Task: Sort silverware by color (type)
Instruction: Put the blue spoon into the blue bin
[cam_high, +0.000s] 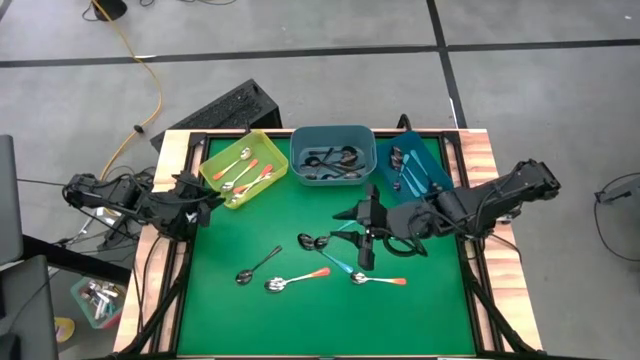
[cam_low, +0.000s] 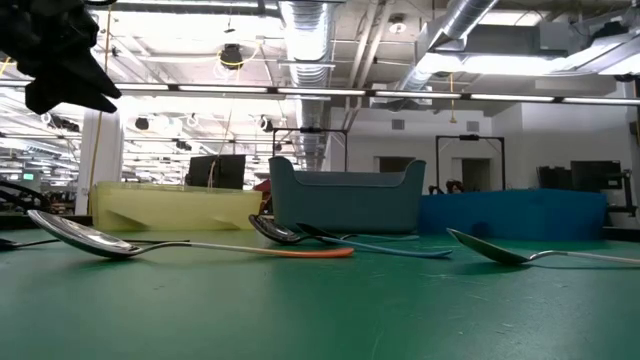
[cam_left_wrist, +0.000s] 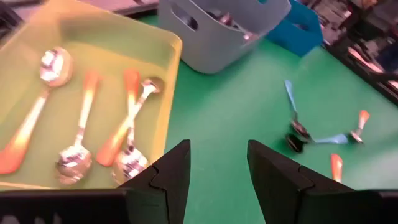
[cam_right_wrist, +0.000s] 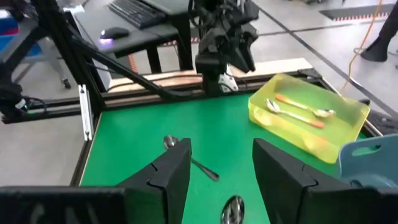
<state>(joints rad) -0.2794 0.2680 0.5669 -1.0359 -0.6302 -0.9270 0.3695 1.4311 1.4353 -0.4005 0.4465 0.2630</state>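
High view: my left jaws (cam_high: 205, 207) parted, empty, beside yellow bin (cam_high: 213, 160) holding orange-handled spoons (cam_high: 252, 176). My right jaws (cam_high: 365, 232) parted, empty, above green table (cam_high: 270, 320). Loose spoons (cam_high: 283, 284) lie mid-table near them. Grey bin (cam_high: 298, 140) and blue bin (cam_high: 436, 165) hold others.

Overhead looks straight down; low camera sits at mat level; both wrist views share the yellow bin (cam_left_wrist: 93, 37)
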